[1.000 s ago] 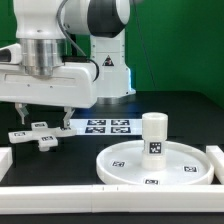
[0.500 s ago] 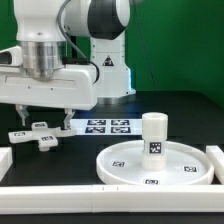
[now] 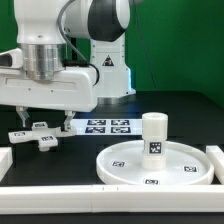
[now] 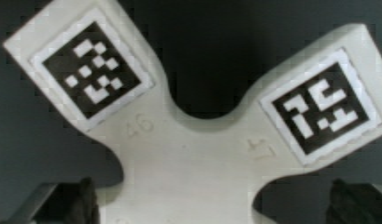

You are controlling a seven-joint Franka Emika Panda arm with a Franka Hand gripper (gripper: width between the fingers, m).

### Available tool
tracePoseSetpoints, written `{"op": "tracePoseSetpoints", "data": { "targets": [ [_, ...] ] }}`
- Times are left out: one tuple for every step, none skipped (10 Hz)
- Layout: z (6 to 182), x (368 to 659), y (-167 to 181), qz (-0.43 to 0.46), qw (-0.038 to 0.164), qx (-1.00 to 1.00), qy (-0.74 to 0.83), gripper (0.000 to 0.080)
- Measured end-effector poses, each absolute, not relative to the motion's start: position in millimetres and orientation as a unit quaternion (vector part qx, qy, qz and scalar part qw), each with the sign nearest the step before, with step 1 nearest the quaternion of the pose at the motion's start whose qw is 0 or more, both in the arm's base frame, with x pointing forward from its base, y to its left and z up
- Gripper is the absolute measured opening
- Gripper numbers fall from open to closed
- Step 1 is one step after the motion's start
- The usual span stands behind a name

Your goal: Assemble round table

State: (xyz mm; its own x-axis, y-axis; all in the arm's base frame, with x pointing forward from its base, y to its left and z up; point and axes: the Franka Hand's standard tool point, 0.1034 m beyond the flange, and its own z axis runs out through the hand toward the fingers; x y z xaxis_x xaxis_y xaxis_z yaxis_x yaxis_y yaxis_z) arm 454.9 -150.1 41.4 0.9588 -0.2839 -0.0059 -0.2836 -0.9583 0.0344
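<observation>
The arm hangs low over the cross-shaped base (image 3: 38,134), which lies flat on the bench (image 3: 190,112), well apart from the round disc (image 3: 120,168) and off toward the exterior view's left of it. The fingers (image 4: 63,200) stand wide apart, one on each side of the base, and they have hold of nothing. From the wrist camera the base fills the picture, two tagged arms splayed out, the finger tips just showing at its edge. Over on the disc the leg (image 3: 153,135) stands upright near the middle, though I can't tell from here whether it is fastened. The marker board (image 3: 106,126) lies behind the disc, between it and the base. So I read this as the pick-up of the base, the last loose part, with the approach nearly made and the grasp not yet taken. The next move calls for a short drop, then a squeeze across a narrow part of the cross rather than a wide arm. After that comes a clean lift, a carry over to the disc, and careful alignment on top of the leg.
</observation>
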Motion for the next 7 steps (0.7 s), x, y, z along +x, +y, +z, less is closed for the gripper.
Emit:
{"op": "tracePoseSetpoints", "data": {
  "targets": [
    [41.1,454.7,-150.0,-0.006,0.017,0.990,-0.143,0.0649],
    [41.0,454.7,-150.0,-0.006,0.017,0.990,-0.143,0.0649],
    [41.0,454.7,-150.0,-0.006,0.017,0.990,-0.143,0.0649],
    [41.0,454.7,-150.0,-0.006,0.017,0.990,-0.143,0.0649],
    [41.0,454.7,-150.0,-0.006,0.017,0.990,-0.143,0.0649],
    [41.1,454.6,-150.5,-0.006,0.017,0.989,-0.144,0.0649],
    [43.0,454.9,-157.8,-0.001,0.012,0.987,-0.163,0.0649]
  ]
}}
